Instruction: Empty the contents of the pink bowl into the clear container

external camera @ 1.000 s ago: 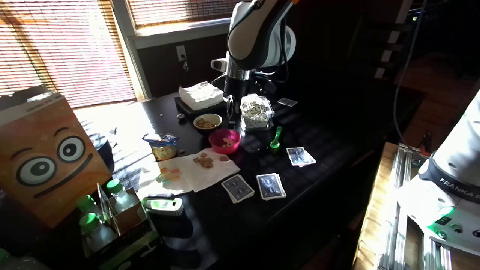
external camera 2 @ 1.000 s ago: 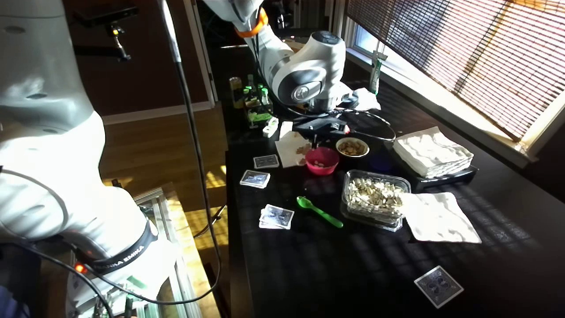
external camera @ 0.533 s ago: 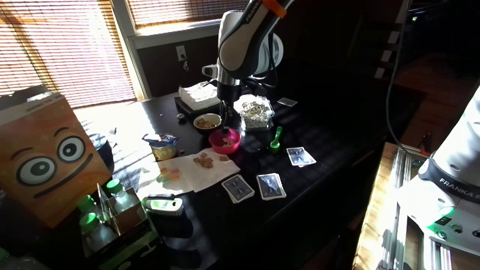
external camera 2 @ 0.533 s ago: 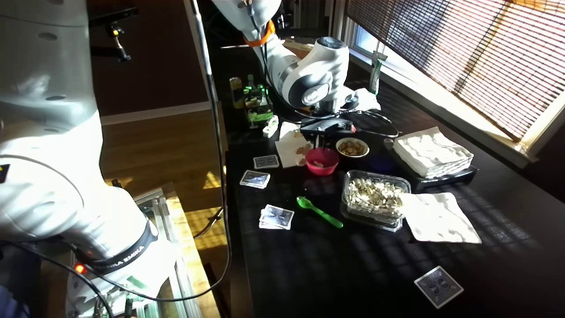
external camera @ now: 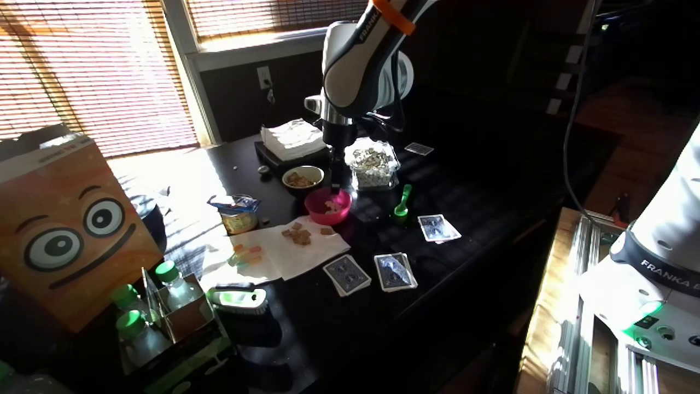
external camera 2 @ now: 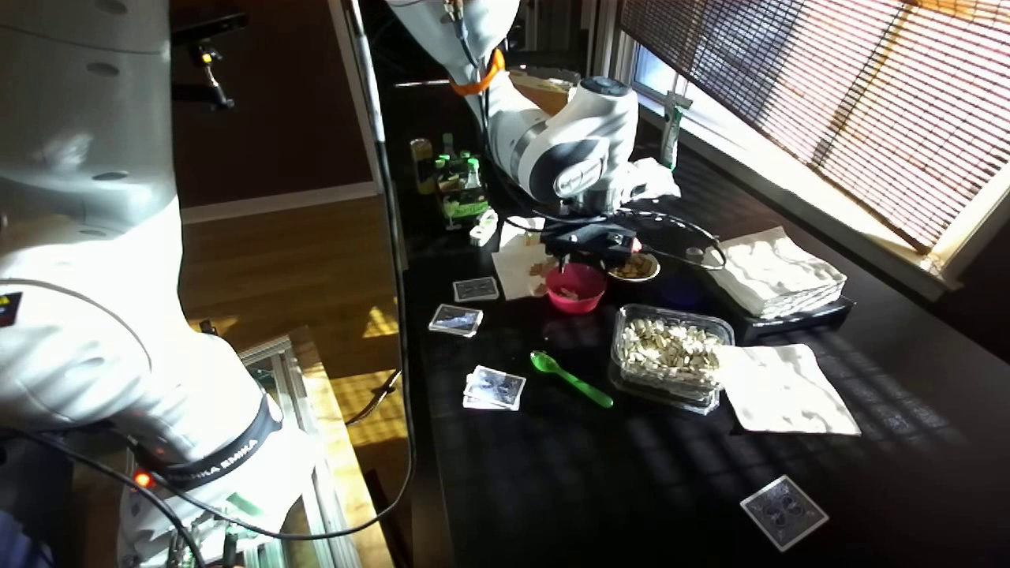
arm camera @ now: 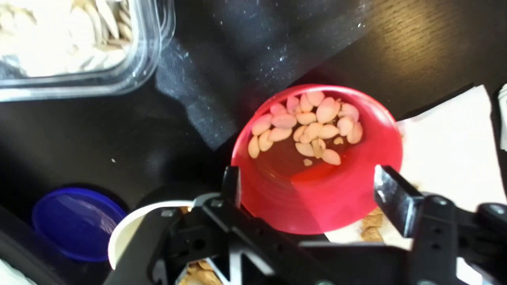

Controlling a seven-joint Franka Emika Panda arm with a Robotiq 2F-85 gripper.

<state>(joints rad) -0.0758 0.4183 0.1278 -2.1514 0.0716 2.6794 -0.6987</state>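
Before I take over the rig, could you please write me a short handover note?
Gripper: open, jaws apart over the pink bowl, holding nothing; whether it touches the bowl is unclear.
Things: bowl upright, seed-like pieces inside; clear container apart from it, holding many pale pieces.
Done: gripper at the bowl, not yet gripping.
Left: grip and lift the bowl, then tip its contents into the container.

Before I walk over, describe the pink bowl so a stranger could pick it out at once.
On the black table, find the white napkin scattered with brown pieces. At its edge, beside a cream-rimmed bowl, sits the small, round pink bowl. Its vivid magenta colour and pale seeds inside set it apart from that neighbour.
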